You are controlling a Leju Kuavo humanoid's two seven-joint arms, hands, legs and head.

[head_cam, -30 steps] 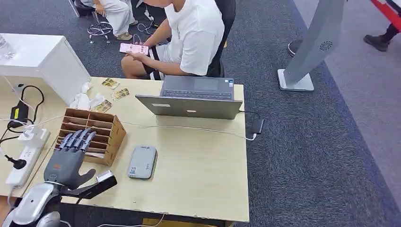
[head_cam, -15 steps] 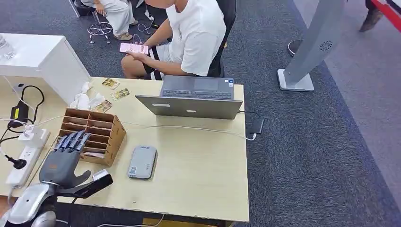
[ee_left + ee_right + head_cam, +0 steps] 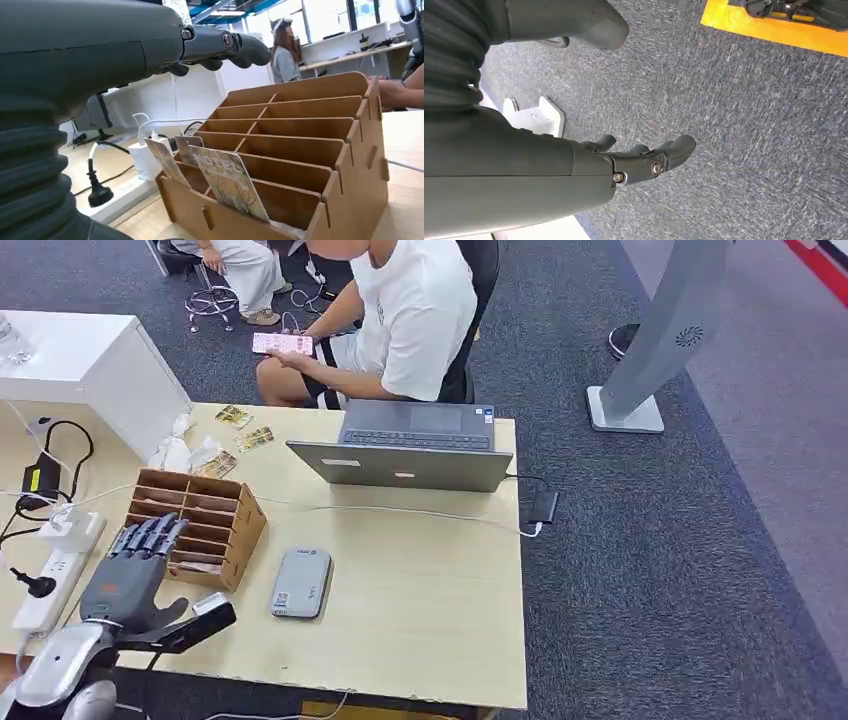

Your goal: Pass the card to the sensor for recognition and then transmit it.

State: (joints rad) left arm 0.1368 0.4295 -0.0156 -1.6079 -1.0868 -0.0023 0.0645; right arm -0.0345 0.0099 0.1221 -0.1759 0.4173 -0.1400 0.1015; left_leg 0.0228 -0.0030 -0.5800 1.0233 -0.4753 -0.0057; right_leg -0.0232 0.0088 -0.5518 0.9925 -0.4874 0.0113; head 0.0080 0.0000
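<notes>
Wooden rack point(image 3: 200, 525) sitting near left hand point(image 3: 128, 578), fingers spread, holding nothing; risking knocking cards point(image 3: 220, 180) over, reaching in clumsily.

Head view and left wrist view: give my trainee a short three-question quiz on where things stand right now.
1. True or false: the left robot hand already holds a card.
2. Which lies nearest the organizer on the table? A) sensor B) laptop C) adapter
3. Fill in: in the left wrist view, the cards stand in the organizer's ____ slot, nearest the camera.

Key: 1. False; its fingers are spread over the organizer's near end, holding nothing. 2. A. 3. Front.
</notes>
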